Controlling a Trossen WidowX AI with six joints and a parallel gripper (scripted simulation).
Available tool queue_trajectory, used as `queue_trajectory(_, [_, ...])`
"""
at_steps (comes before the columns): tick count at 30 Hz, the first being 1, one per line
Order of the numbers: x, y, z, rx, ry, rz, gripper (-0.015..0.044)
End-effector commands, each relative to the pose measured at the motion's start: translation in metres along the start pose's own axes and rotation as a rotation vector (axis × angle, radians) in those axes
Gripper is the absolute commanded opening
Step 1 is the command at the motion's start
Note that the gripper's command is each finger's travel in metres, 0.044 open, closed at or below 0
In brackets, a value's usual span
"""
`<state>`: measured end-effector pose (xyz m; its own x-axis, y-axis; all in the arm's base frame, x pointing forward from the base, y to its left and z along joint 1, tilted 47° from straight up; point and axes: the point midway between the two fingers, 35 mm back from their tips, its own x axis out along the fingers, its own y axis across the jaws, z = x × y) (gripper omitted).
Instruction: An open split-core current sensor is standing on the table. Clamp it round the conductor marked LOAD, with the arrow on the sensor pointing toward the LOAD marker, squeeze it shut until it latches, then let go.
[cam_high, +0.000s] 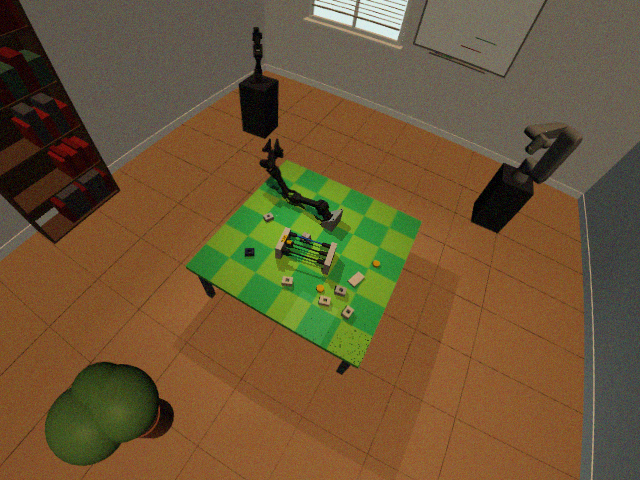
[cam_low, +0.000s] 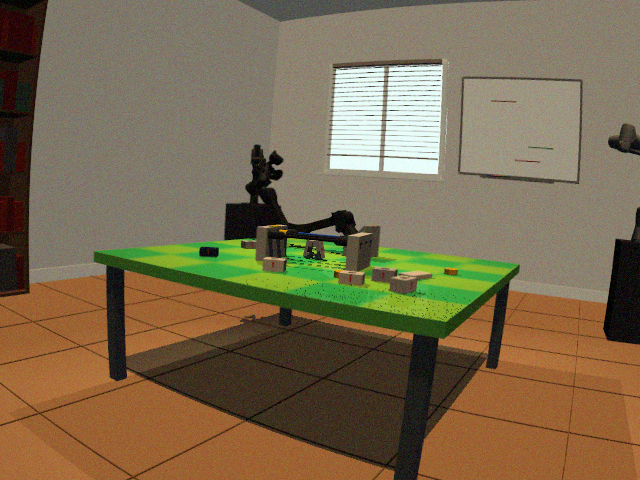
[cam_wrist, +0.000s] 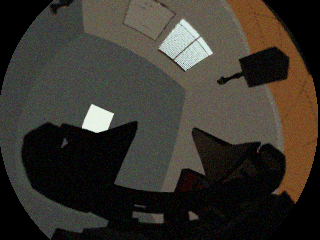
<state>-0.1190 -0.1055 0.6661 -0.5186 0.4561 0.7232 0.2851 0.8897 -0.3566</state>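
The open sensor seems to be the small pale A-shaped thing (cam_high: 307, 236) (cam_low: 313, 249), standing on the table behind and partly below the conductors; its arrow cannot be made out. The rack has two pale end blocks, one at the left (cam_high: 282, 244) (cam_low: 263, 243) and one at the right (cam_high: 329, 257) (cam_low: 357, 253), with several dark conductors between them, one partly blue. Yellow marks are on the left block; no LOAD lettering is readable. My gripper (cam_high: 273, 142) (cam_wrist: 165, 127) is open and empty, raised high over the table's back left edge, well away from sensor and rack. The wrist view shows only walls, window, whiteboard, a black pedestal and floor past its fingers.
Several pale blocks with dark holes, such as one near the front (cam_high: 287, 281) (cam_low: 274, 265), stand around the rack. A black block (cam_high: 249, 252) (cam_low: 208, 252) lies left. Orange discs and a flat pale plate (cam_high: 356, 279) lie right. My arm's grey base (cam_high: 331, 220) stands behind the rack.
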Motion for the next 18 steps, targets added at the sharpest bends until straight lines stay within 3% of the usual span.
queue_trajectory(1, [0.001, 0.003, 0.000, 0.005, 0.004, 0.007, 0.0426])
queue_trajectory(10, [0.030, 0.136, -0.031, 0.247, 0.272, 0.282, 0.0440])
queue_trajectory(18, [-0.007, 0.253, -0.081, 0.442, 0.645, 0.434, 0.0440])
